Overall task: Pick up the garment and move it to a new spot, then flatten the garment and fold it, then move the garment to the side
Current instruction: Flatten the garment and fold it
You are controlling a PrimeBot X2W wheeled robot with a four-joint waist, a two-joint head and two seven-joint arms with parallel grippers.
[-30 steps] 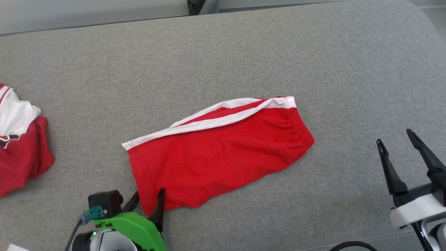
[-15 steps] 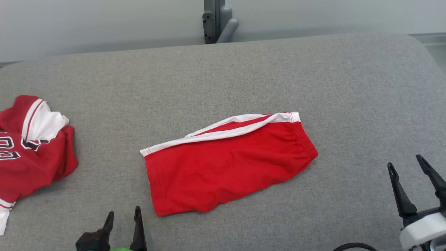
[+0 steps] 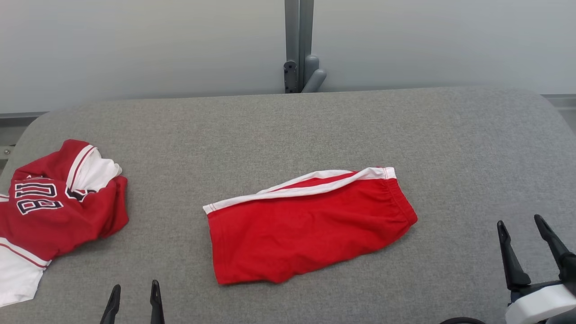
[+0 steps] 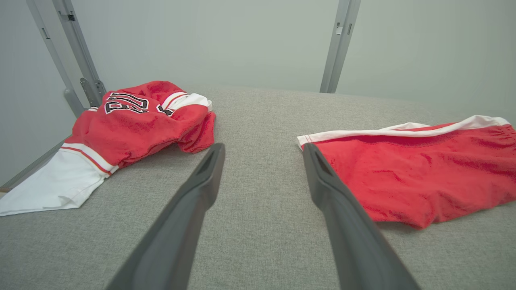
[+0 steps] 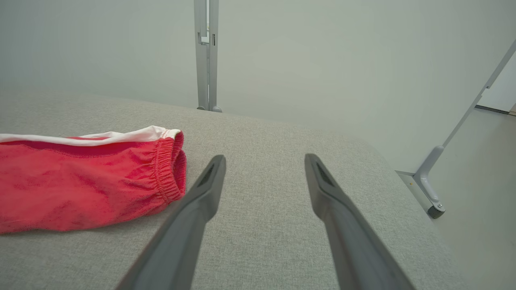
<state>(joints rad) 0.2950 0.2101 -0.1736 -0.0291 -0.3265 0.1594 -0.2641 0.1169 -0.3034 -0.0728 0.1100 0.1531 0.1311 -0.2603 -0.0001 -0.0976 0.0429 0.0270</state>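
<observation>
Between and beyond both jaws, folded red shorts (image 3: 310, 225) on grey pad (image 3: 270, 126), touching neither, jaws spread, empty

A crumpled red-and-white jersey (image 3: 58, 216) lies at the left edge of the grey cloth surface (image 3: 315, 126). Its red fabric carries large block letters (image 3: 38, 196), dark with white outlines. They read roughly as a B and a U, lying sideways. Folds cut off the characters beside them, so the full word cannot be told.
</observation>
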